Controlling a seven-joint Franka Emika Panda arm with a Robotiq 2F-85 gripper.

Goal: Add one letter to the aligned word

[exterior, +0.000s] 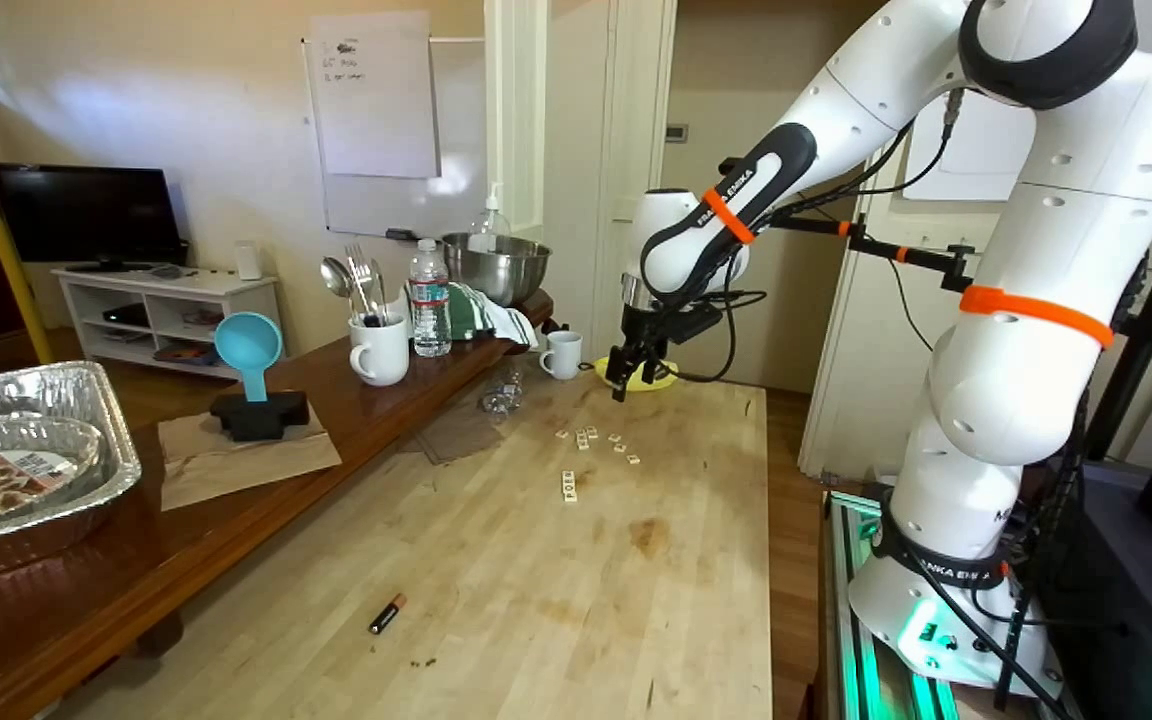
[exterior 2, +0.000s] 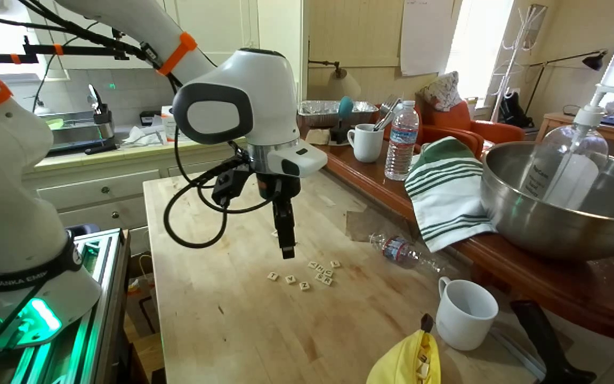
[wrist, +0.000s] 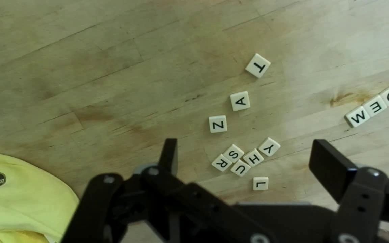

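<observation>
The aligned word (exterior: 568, 486) is a short row of tiny pale tiles on the wooden table. It shows at the right of the wrist view (wrist: 374, 107), cut by the frame edge, with letters M, E and O readable. In an exterior view my gripper mostly hides it. Several loose letter tiles lie apart from it: T (wrist: 258, 65), A (wrist: 240, 101), Z (wrist: 217, 124), L (wrist: 260, 183) and a cluster (wrist: 234, 154) of S, R, U, H and Y. My gripper (wrist: 244, 145) is open and empty, pointing down above the table, also seen in both exterior views (exterior: 619, 394) (exterior 2: 288, 255).
A yellow pouch (exterior 2: 405, 358) and a white mug (exterior 2: 467, 314) stand at the table end near the tiles. A crumpled bottle (exterior 2: 400, 250) lies by the raised dark wooden ledge (exterior: 336, 440). A battery (exterior: 387, 613) lies on the table.
</observation>
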